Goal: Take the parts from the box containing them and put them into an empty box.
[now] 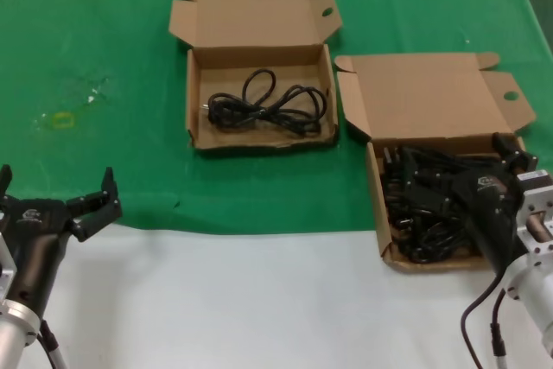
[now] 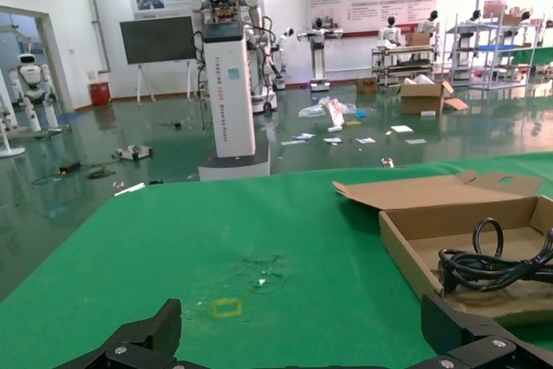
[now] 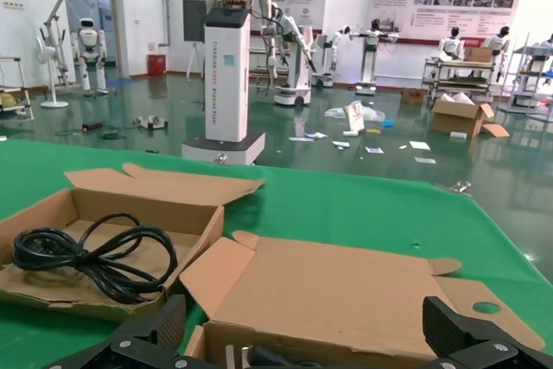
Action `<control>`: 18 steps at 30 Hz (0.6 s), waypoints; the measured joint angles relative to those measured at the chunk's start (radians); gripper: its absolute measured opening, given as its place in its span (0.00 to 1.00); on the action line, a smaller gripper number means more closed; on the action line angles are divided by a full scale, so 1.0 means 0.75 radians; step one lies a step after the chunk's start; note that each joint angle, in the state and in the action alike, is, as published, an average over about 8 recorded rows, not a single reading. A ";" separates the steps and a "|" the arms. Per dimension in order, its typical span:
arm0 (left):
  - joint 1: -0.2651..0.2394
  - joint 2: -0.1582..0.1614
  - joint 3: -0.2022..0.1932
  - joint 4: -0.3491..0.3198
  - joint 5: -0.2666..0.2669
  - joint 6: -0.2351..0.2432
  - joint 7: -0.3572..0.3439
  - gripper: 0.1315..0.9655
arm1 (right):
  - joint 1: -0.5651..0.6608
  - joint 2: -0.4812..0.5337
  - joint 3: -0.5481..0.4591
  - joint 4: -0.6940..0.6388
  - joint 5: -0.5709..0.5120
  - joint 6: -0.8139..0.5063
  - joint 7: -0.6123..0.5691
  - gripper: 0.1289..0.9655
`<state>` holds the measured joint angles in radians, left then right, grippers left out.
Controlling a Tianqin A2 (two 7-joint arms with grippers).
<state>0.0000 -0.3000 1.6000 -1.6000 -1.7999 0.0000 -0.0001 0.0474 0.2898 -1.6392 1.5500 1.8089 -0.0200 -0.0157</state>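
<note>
Right hand over the full box, reaching for the next cable

Both boxes sit lids back on the green tabletop point(image 1: 104, 58) for reach from above: the full box point(image 1: 429, 101) on the right holds a heap of black cables point(image 1: 415, 205), the other box point(image 1: 259, 92) one cable point(image 1: 268, 105). The right hand point(image 1: 484, 183) hangs, fingers spread, low over the heap, forearm slanting forward. The left hand point(image 1: 82, 205) waits open near the table's front edge.
</note>
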 joint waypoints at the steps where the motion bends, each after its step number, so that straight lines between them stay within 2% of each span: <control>1: 0.000 0.000 0.000 0.000 0.000 0.000 0.000 1.00 | 0.000 0.000 0.000 0.000 0.000 0.000 0.000 1.00; 18: 0.000 0.000 0.000 0.000 0.000 0.000 0.000 1.00 | -0.001 0.000 0.001 0.001 0.000 0.000 0.000 1.00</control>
<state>0.0000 -0.3000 1.6000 -1.6000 -1.8000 0.0000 0.0000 0.0468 0.2899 -1.6386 1.5507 1.8087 -0.0197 -0.0155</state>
